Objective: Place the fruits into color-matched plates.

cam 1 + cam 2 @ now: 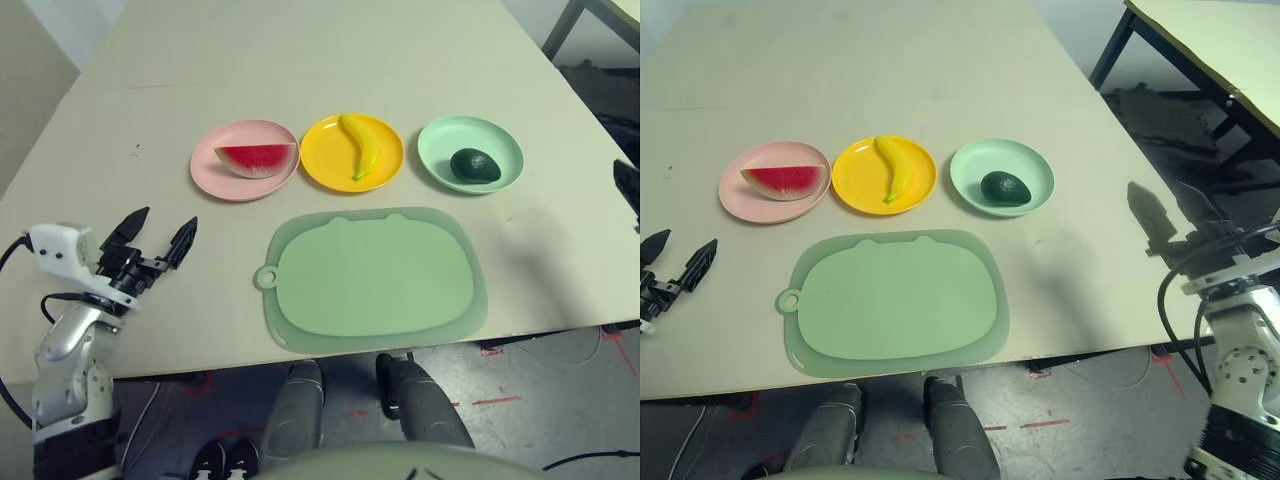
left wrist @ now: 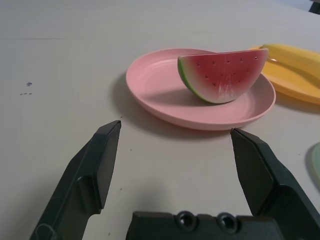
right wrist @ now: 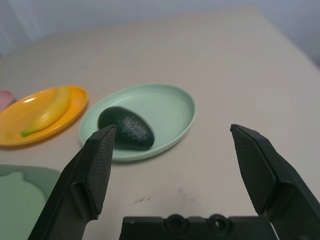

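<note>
Fruits sit in their plates, three in a row across the pale table (image 1: 300, 60). On the robot's left is the pink plate (image 1: 215, 175), and the red watermelon wedge (image 1: 257, 158) stands in it with its green rind down. Next comes the yellow-orange plate (image 1: 325, 160), which holds the curved banana (image 1: 360, 143). On the robot's right is the mint green plate (image 1: 440, 145) with the dark avocado (image 1: 474, 165) lying in it. The three plates are close side by side; the pink and yellow-orange ones touch, and the mint green one stands a little apart.

Just in front of the plates, nearer the robot, lies a big green mat (image 1: 375, 280) with a small ring tab (image 1: 266, 278) on its left side.

The left gripper (image 1: 160, 235) is over the table near the left edge, in front of the pink plate and apart from it. Its two black fingers are spread wide and hold nothing. In the left wrist view the watermelon shows between them, farther off.

The right gripper (image 1: 1170, 215) is over the right edge of the table, well apart from the mint green plate. Its fingers (image 3: 95, 165) are spread wide too and hold nothing.
</note>
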### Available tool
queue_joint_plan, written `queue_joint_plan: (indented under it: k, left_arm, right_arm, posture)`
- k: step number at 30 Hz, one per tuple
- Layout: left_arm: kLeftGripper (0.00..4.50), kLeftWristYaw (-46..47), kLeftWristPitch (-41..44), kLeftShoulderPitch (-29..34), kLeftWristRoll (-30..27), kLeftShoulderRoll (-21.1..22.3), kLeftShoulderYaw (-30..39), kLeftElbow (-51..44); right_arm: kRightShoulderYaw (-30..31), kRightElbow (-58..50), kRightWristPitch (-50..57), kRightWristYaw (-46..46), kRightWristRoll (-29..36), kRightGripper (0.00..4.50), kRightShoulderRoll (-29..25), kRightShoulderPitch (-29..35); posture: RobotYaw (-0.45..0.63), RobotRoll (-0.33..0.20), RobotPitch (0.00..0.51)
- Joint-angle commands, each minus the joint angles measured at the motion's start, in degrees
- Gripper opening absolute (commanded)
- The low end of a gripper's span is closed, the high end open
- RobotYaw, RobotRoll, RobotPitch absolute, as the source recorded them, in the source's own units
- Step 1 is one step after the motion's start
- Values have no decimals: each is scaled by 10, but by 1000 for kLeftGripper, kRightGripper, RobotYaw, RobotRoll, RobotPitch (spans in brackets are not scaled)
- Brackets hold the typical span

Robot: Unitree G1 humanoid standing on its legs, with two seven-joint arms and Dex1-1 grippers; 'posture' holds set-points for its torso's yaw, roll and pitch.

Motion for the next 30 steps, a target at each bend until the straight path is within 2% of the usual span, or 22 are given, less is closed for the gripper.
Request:
queue_joint_plan:
  k: [1,3,6,11,16,20,22,24,25,30]
  left_arm:
    - [4470,-6,-11,0,-6,10,9,17]
    - [4470,-5,-12,4,-9,13,14,16]
    - [4470,-3,-12,4,-12,19,18,17]
    - [4470,-7,-10,2,-13,30,20,21]
    - [4470,-5,-9,-9,-13,38,13,24]
    - [4500,-1,-9,-11,-11,34,9,24]
    - [4500,1,-10,-7,-10,29,6,23]
    - [4500,2,-11,-1,-9,24,5,21]
    - [4500,4,-10,2,-10,23,5,18]
    - [4500,14,-9,11,-11,16,4,3]
  right_arm:
    - [-34,-32,97,-26,111,4500,10,-7]
    - [-54,-45,143,-23,148,4500,5,30]
    - [-48,-22,119,45,102,4500,-15,91]
    - [-35,137,-66,97,-17,4500,-27,41]
    - [-25,214,-150,134,-46,4500,-16,-16]
    - [-20,210,-150,148,-48,3580,-18,-6]
    - [-21,205,-145,148,-49,3731,-23,-1]
    - [-24,203,-143,148,-49,4329,-28,0]
    - [-25,203,-143,147,-50,4421,-30,0]
    - [-20,215,-151,145,-60,4421,-34,-1]
  posture:
    - [-2,0,185]
    - [0,0,183]
    - [-4,0,189]
    - [-10,0,189]
    - [-10,0,200]
    - [-10,0,208]
    - [-15,0,215]
    - [-12,0,218]
    - [-8,0,219]
    - [7,0,220]
